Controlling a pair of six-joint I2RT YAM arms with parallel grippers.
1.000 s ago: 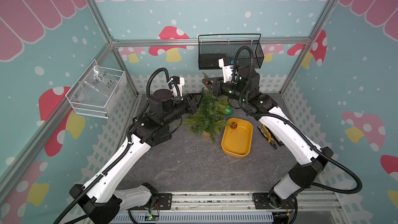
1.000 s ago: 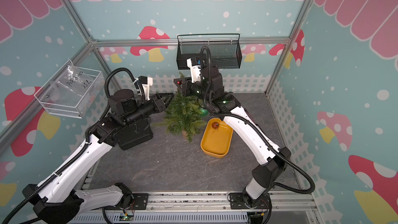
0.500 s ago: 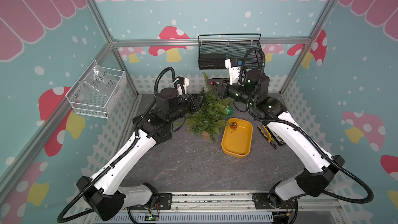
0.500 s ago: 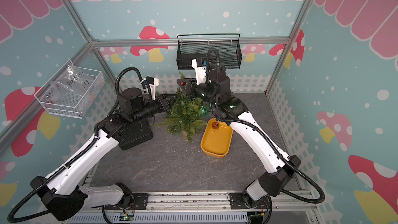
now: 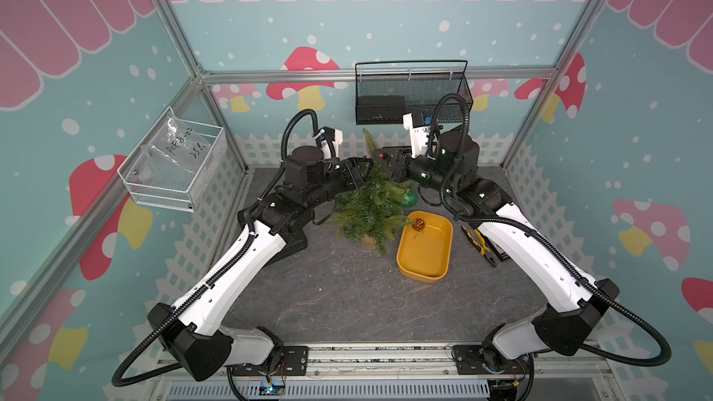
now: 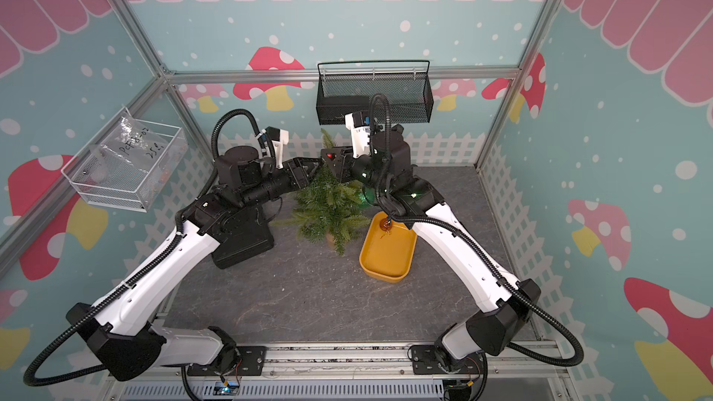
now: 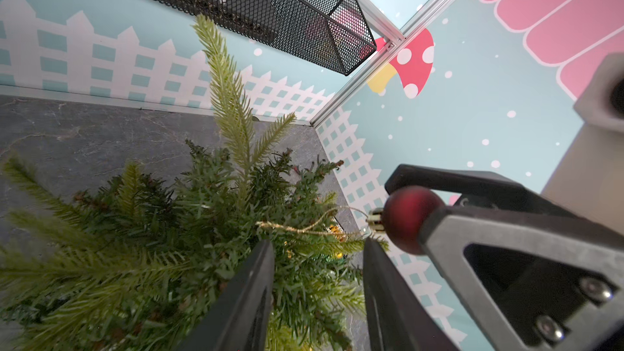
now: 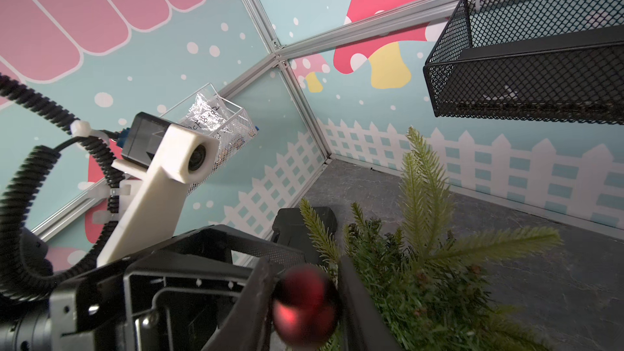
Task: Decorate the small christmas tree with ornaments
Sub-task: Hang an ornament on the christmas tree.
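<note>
**Red ball at the treetop: 4 ways this hang could fail**

The small artificial green fir tree (image 5: 368, 208) stands on its tan base near the middle of the grey stone-patterned bench (image 5: 328, 302), and both arms reach into its upper branches. It looks light. A sideways shove from either arm could tip it onto the yellow oblong plastic tray (image 5: 422, 268) just beside it.

The left fingers (image 7: 250, 292) stand apart with needles between them; I cannot tell whether they press on a stem. If they only part the foliage, a branch could spring back against the incoming ornament.

The larger glittery green ball (image 5: 411, 197) hangs on the tree's side toward the right arm, close under that arm. A jolt there could shake it off. The amber-orange shiny ball (image 5: 418, 224) lies at the tray's far end, not yet hung.

The right fingers (image 8: 253, 292) are clamped on the small dark red ball (image 7: 410, 217), held beside the pointed top sprig (image 7: 219, 72). Its thin gold string loop (image 7: 304, 227) trails limp across the needle tips. The loop may catch on needles instead of slipping over a branch. A release then would likely drop the ball through the tree to the bench.
</note>
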